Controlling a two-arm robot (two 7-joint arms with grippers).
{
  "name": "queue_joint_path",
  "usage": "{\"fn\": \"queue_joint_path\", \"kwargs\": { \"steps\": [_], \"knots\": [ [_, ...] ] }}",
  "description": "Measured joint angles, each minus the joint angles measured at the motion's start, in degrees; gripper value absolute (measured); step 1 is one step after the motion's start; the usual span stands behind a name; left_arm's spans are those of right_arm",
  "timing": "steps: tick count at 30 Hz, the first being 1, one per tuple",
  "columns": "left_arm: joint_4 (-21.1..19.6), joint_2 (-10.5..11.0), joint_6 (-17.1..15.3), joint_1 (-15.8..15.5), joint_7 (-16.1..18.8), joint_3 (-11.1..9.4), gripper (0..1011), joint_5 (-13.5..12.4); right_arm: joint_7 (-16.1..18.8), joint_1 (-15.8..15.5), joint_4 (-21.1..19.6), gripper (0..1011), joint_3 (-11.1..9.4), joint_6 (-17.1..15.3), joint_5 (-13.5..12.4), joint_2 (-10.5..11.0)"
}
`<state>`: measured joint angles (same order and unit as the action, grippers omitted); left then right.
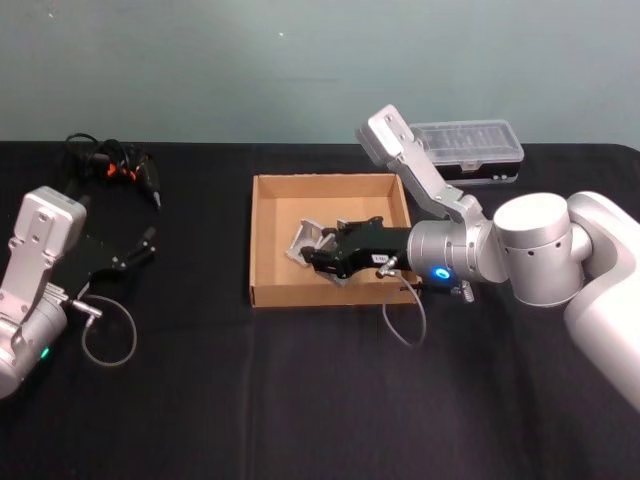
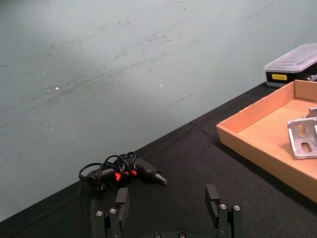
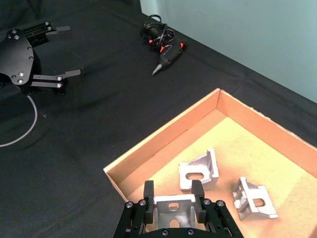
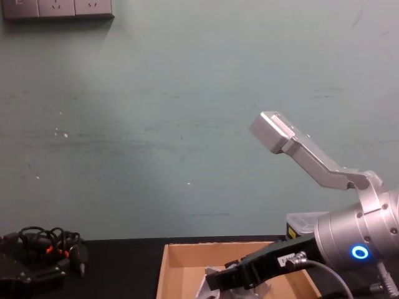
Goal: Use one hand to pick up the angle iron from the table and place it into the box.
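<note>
The tan cardboard box (image 1: pixel 265 240) sits mid-table on the black table (image 1: pixel 200 400). My right gripper (image 1: pixel 312 260) reaches over the box's near-left part. In the right wrist view it (image 3: pixel 173 191) is shut on a silver angle iron (image 3: pixel 173 204), held just above the box floor (image 3: pixel 247 148). Two other angle irons (image 3: pixel 199 171) (image 3: pixel 255 201) lie inside the box, and one of them also appears in the left wrist view (image 2: pixel 302 136). My left gripper (image 1: pixel 140 247) rests open at the table's left with nothing between its fingers (image 2: pixel 121 201).
A black organiser case with a clear lid (image 1: pixel 470 150) stands behind the box at the right. A black tool with orange marks and a coiled cable (image 1: pixel 120 170) lies at the back left. A grey cable loop (image 1: pixel 105 335) trails by the left arm.
</note>
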<state>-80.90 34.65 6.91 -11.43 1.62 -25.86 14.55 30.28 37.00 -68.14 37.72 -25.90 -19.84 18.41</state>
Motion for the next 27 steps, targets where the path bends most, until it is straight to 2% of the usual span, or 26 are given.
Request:
{"fn": "queue_joint_path", "kwargs": {
  "steps": [13, 27],
  "knots": [
    [0.0, 0.0, 0.0, 0.0, 0.0, 0.0, 1011, 0.0, 0.3, -0.6, -2.8, 452, -0.7, -0.4, 0.2, 0.2],
    [0.0, 0.0, 0.0, 0.0, 0.0, 0.0, 1011, 0.0, -1.0, 0.3, 0.7, 453, -1.7, 0.8, 1.3, -1.1]
  ]
}}
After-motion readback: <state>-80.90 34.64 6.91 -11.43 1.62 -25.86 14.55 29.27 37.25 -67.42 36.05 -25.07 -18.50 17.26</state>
